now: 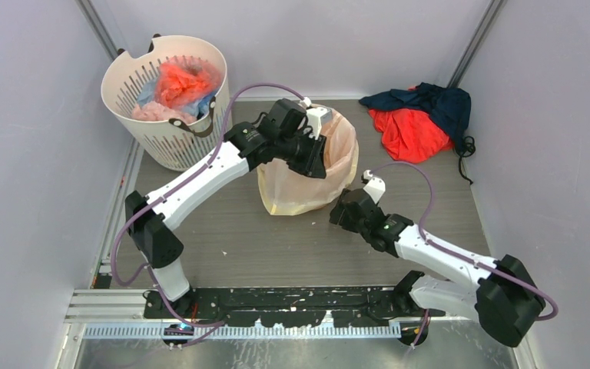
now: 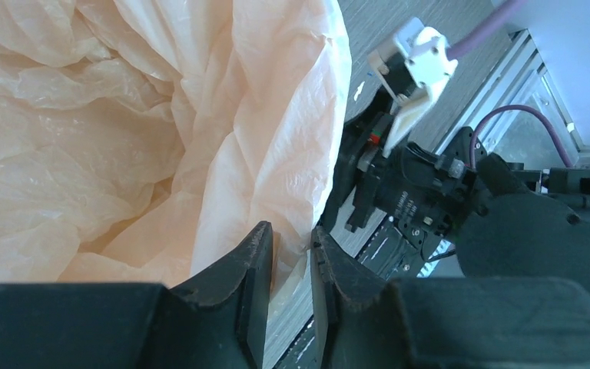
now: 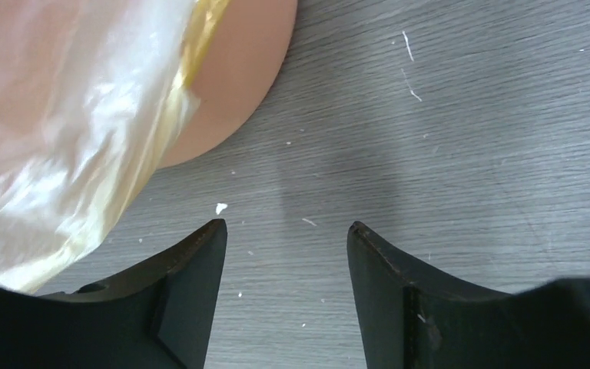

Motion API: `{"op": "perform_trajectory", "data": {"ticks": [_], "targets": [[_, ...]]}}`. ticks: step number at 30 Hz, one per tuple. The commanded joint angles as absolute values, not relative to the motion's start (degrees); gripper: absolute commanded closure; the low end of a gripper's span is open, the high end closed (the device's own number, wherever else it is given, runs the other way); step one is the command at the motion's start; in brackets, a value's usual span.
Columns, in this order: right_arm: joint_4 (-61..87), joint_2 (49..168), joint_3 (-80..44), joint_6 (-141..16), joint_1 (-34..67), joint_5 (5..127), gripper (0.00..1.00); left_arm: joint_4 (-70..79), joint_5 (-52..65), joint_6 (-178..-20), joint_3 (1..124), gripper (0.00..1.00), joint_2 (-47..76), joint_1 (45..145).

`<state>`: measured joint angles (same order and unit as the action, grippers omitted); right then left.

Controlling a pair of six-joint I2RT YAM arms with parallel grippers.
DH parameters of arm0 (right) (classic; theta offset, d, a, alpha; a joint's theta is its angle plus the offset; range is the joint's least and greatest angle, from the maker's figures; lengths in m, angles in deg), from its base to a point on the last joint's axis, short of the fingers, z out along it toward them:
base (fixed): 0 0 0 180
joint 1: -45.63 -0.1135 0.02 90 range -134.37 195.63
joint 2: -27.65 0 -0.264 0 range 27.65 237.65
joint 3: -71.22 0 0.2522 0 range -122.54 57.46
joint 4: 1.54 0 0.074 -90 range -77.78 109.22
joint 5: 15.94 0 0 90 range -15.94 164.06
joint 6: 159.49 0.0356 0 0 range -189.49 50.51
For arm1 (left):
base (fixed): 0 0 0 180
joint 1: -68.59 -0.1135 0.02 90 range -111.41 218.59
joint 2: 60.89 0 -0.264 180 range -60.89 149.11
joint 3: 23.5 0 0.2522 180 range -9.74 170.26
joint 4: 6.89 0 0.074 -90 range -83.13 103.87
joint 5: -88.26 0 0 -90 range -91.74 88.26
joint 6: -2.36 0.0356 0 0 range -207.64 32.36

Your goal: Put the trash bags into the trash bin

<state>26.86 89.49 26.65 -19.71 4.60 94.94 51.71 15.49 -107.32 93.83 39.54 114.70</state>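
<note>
The pale-yellow translucent trash bag (image 1: pixel 296 192) is draped over and into the orange trash bin (image 1: pixel 347 147) at the table's middle. The bag's loose end hangs down the bin's near left side onto the table. My left gripper (image 1: pixel 323 157) is at the bin's rim. In the left wrist view (image 2: pixel 290 231) its jaws are closed to a narrow gap, with an edge of the bag's film (image 2: pixel 123 138) pinched between them. My right gripper (image 1: pixel 340 207) is open and empty, low over the table just right of the bin's base (image 3: pixel 238 84), beside the bag's film (image 3: pixel 69 131).
A white slotted basket (image 1: pixel 170 131) with red, pink and blue plastic bundles (image 1: pixel 180 84) stands at the back left. A red and navy cloth heap (image 1: pixel 419 115) lies at the back right. Walls close in on both sides. The right arm (image 2: pixel 430 192) shows in the left wrist view.
</note>
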Motion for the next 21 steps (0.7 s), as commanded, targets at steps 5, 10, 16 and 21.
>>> {"op": "perform_trajectory", "data": {"ticks": [5,10,16,21], "targets": [[26.4,72.1,26.1,-24.1,0.4,101.2,0.70,49.5,15.4,-108.1,93.3,0.75,38.0,113.6],[21.8,71.4,26.8,-26.4,-0.3,99.3,0.96,48.3,15.7,-108.7,92.3,0.76,37.5,113.2],[12.6,79.0,25.9,-28.3,-2.7,97.8,0.99,47.9,15.7,-109.0,91.6,0.76,37.0,112.8],[7.6,82.4,24.3,-30.3,-5.2,100.5,0.99,47.5,15.7,-109.3,91.1,0.76,36.5,112.6]]}}
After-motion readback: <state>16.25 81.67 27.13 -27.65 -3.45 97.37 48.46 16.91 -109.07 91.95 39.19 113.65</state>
